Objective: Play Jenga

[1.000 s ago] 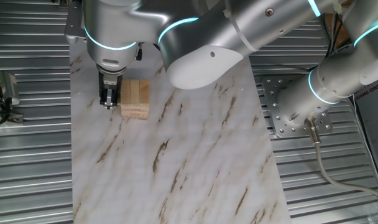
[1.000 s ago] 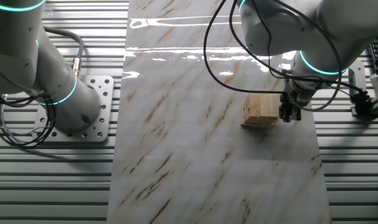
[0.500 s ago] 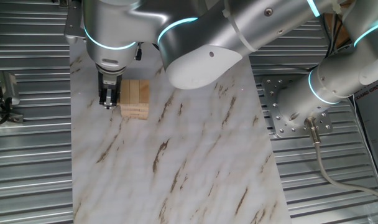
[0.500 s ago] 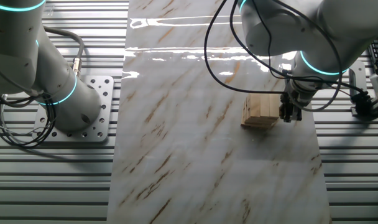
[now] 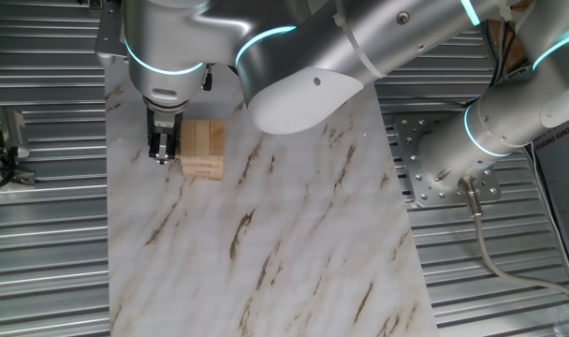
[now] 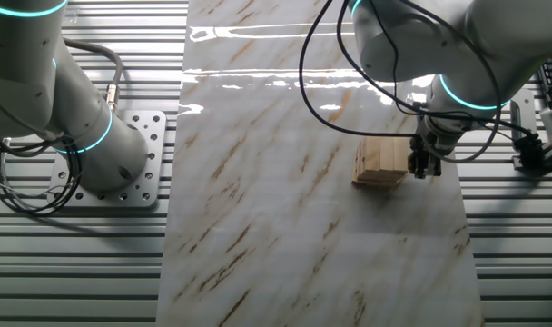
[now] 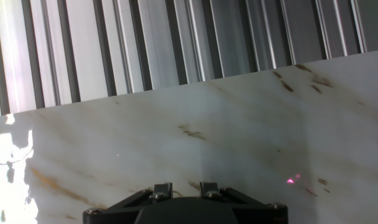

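Observation:
The Jenga stack (image 5: 202, 148) is a small pile of pale wood blocks near the far left corner of the marble board; in the other fixed view the stack (image 6: 380, 162) sits near the board's right edge. My gripper (image 5: 161, 153) points down just beside the stack, on its left side, tips close to the board. In the other fixed view the gripper (image 6: 421, 166) stands right of the stack. Its dark fingers are partly open and hold nothing. The hand view shows only the gripper fingers, bare marble and metal slats; the stack is out of that view.
The marble board (image 5: 266, 234) lies on ribbed metal table slats (image 5: 41, 234). The arm's base plate (image 5: 434, 168) is at the right of the board. A small metal fixture (image 5: 8, 131) stands left of the board, close to the gripper.

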Robot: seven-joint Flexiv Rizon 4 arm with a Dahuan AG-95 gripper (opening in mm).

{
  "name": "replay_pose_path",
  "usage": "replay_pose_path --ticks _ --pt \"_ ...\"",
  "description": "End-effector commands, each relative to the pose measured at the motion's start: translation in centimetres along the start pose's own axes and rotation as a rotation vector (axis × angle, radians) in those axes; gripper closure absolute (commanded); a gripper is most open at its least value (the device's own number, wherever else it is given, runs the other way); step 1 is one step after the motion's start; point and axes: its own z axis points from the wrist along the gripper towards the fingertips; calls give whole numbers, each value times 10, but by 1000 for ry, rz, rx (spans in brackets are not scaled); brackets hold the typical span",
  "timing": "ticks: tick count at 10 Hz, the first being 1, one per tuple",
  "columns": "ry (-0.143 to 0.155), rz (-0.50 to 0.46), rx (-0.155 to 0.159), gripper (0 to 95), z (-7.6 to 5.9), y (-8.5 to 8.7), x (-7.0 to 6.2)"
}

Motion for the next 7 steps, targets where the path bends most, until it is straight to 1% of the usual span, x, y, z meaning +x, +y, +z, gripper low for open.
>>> replay_pose_path --ticks 1,7 --pt "2 0 -1 950 0 0 -1" --pt "2 -3 -1 950 0 0 -3"
